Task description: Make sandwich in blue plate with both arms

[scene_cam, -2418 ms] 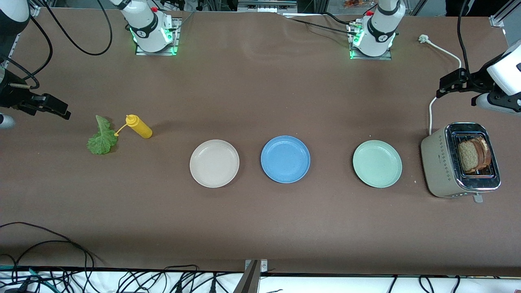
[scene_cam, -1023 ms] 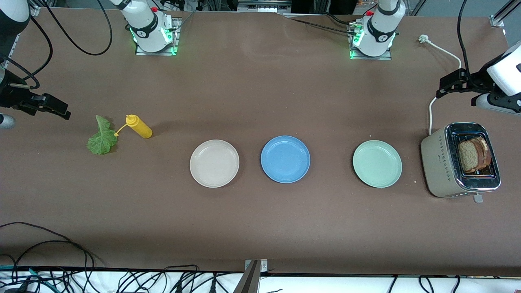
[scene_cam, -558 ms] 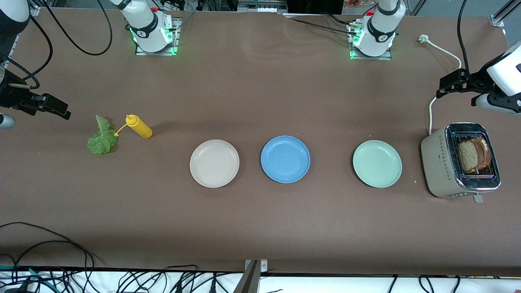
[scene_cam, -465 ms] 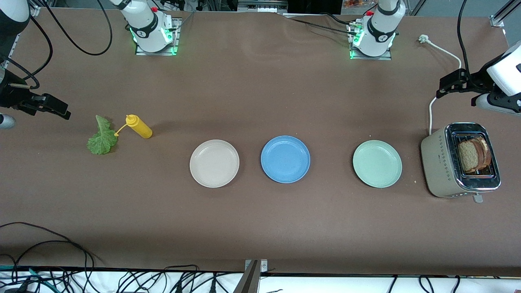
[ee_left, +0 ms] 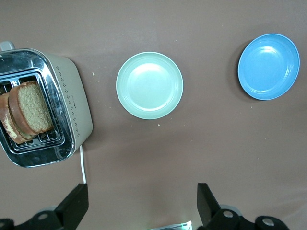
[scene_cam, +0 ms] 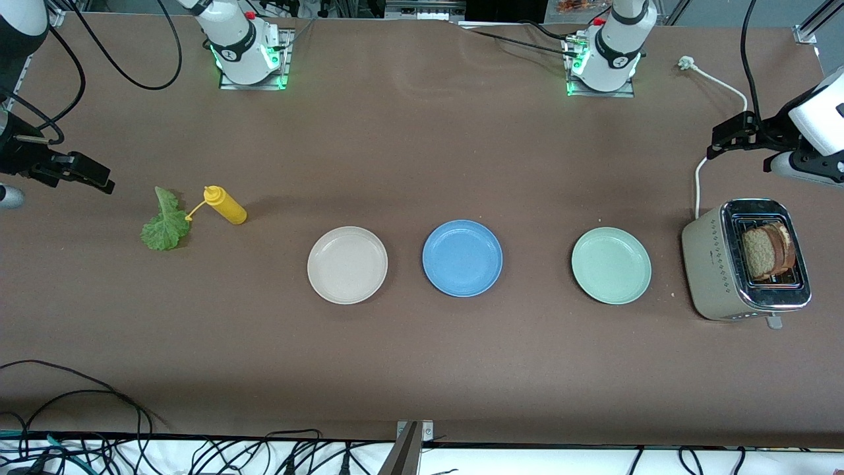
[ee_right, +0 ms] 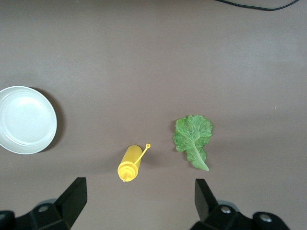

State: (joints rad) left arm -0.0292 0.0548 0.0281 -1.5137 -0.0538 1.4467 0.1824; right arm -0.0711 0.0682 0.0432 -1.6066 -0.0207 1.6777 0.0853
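Observation:
The blue plate (scene_cam: 462, 258) (ee_left: 268, 66) lies empty mid-table between two other plates. Two brown bread slices (scene_cam: 767, 251) (ee_left: 26, 110) stand in the toaster (scene_cam: 715, 264) at the left arm's end. A green lettuce leaf (scene_cam: 165, 221) (ee_right: 193, 139) lies flat on the table at the right arm's end. My left gripper (scene_cam: 719, 140) (ee_left: 141, 208) hangs open and empty over the table beside the toaster. Over the table near the lettuce, my right gripper (scene_cam: 95, 178) (ee_right: 139, 203) is open and holds nothing.
A yellow squeeze bottle (scene_cam: 226, 205) (ee_right: 130, 164) lies beside the lettuce. A cream-white plate (scene_cam: 347, 264) and a pale green plate (scene_cam: 611, 265) (ee_left: 149, 85) flank the blue one. The toaster's white cord (scene_cam: 699, 178) runs toward the bases. Black cables (scene_cam: 79, 402) lie along the near edge.

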